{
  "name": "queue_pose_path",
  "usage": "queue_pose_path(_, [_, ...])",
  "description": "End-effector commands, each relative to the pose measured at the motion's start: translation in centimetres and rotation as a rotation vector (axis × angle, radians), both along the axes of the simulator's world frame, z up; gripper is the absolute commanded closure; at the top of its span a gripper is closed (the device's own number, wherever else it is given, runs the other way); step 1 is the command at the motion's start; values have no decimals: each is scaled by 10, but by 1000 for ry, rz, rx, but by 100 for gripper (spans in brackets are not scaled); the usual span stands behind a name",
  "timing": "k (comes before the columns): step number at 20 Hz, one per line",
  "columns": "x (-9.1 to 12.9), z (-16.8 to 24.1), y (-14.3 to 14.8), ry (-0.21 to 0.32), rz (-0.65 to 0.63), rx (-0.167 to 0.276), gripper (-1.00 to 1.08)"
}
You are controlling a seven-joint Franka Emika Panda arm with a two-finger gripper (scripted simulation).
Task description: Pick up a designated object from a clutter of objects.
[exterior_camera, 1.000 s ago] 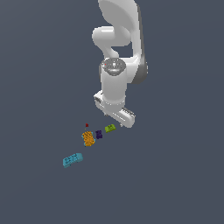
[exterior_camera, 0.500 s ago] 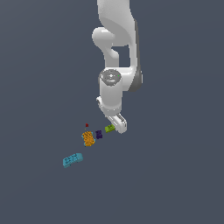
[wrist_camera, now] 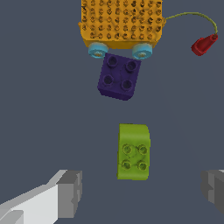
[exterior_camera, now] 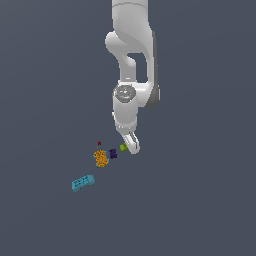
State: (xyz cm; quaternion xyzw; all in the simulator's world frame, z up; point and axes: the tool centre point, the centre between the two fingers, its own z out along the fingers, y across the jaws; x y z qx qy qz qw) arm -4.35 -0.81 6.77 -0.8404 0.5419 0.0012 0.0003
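Two fingers (wrist_camera: 65, 194) spread apart flanking lime-green brick (wrist_camera: 133, 152), purple brick (wrist_camera: 119, 76) just beyond, orange block (wrist_camera: 120, 22) behind it

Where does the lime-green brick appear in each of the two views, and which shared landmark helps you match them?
Exterior view: lime-green brick just beside the gripper, on its exterior-view left.
Wrist view: lime-green brick near the centre, between the open fingers.
Shared landmark: the dark purple brick next to it.
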Motion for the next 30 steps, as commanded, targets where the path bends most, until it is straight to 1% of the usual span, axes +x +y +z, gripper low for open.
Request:
queue_pose_path(1, [-2, -3, -1, -1, -23, -1, -92])
queue_pose_path(10, [-2, -9, -1, -1, -30, -2, -92])
queue_pose_path(20, [-3, -47, -2, -1, -34, -2, -92])
queue_pose_path(26, [-3, -55, -1, -2, -35, -2, -92])
queue_pose_path(27, [-3, -55, -1, -2, -35, -2, 108])
queue_pose_path(30, [-3, -55, -1, -2, -35, -2, 108])
